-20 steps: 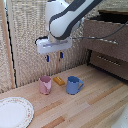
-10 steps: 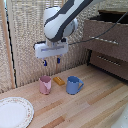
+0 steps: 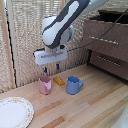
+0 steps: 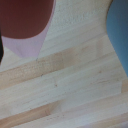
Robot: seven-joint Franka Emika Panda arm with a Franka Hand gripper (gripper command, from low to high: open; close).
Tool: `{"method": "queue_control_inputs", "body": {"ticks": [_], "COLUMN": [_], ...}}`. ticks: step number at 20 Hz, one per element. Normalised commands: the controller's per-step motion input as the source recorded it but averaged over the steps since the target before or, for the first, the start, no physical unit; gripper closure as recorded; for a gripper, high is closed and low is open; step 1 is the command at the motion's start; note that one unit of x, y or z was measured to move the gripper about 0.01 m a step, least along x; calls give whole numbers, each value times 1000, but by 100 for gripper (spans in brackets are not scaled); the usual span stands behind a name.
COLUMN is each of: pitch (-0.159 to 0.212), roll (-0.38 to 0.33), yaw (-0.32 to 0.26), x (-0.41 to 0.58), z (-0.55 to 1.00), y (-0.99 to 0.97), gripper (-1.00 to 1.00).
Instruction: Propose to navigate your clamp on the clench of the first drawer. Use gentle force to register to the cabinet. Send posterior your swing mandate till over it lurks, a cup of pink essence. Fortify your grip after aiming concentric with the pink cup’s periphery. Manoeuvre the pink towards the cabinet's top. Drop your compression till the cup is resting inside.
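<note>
Hand is dropping vs prior frames, fingers spread and holding nothing, w/ pink cup sitting on desk just below it, so grasp approach is looking nearly lined up.

White arm reaches in from above, clamp pointing down.

In the exterior view the bulky white arm slopes down from the upper right of the exterior view toward the middle, bending at a rounded grey-and-white wrist. Beneath the wrist sits the wide white gripper block, level and facing straight down. Two short blue-tipped fingers hang from its underside, set apart with a clear gap between them and nothing gripped. A dark cable trails from the block toward the exterior view's right. The wrist view shows no part of the fingers clearly.
</note>
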Motion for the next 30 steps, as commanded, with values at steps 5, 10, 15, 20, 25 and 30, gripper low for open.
{"method": "queue_control_inputs", "body": {"ticks": [5, 10, 15, 20, 25, 30], "pitch": [45, 10, 1, 6, 0, 7], "roll": [0, 19, 0, 1, -22, -4], "yaw": [73, 126, 134, 39, 30, 30], "x": [327, 395, 217, -7, -4, -11], "z": [-238, -233, -203, -70, -29, -63], "y": [-106, -335, -283, -10, 100, 15], "gripper": [-100, -100, -100, 100, 100, 100]}}
